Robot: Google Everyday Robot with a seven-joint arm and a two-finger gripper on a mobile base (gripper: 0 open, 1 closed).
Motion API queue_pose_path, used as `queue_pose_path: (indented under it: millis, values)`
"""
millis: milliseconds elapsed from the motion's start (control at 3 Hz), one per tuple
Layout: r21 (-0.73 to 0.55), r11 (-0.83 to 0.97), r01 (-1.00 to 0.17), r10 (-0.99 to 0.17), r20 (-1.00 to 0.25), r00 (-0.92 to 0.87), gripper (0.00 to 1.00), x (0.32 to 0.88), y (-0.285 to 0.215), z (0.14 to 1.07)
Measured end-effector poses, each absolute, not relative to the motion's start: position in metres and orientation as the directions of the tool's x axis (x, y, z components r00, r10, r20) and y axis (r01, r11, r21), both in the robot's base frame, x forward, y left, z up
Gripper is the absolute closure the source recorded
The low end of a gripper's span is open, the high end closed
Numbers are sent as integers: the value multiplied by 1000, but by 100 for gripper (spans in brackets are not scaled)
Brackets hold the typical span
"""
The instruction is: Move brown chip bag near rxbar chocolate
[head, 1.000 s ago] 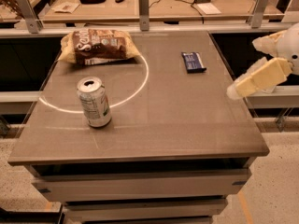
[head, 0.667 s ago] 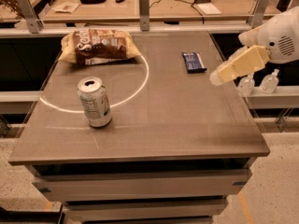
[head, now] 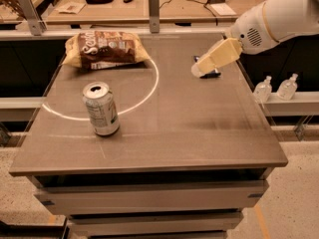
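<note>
The brown chip bag (head: pixel 104 49) lies at the table's far left, dark brown with tan ends and white lettering. The rxbar chocolate (head: pixel 213 74) lies at the far right of the table, and only a dark sliver of it shows under my gripper. My gripper (head: pixel 198 70), tan and at the end of a white arm reaching in from the upper right, hovers right over the bar, far to the right of the bag. It holds nothing that I can see.
A silver drink can (head: pixel 101 108) stands upright on the brown table (head: pixel 189 133), left of centre, on a white painted circle. Two small clear bottles (head: pixel 262 88) stand on a ledge off the right edge. A cluttered desk lies behind.
My arm has swung in from off the table's right edge to the left and now covers the rxbar. The bag and the can have not moved.
</note>
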State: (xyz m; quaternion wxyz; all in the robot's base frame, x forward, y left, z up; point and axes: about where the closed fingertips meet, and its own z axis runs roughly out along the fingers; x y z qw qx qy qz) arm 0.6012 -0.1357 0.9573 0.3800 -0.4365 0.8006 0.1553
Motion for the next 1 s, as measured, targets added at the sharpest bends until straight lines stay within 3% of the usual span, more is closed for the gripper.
queue_pose_path:
  millis: [333,1000]
  values:
    - [-144,568,-810,-664,-661,-349,0,621,-128,938]
    - [-117,589,-800,-634,-680,-367,0,621,-117,935]
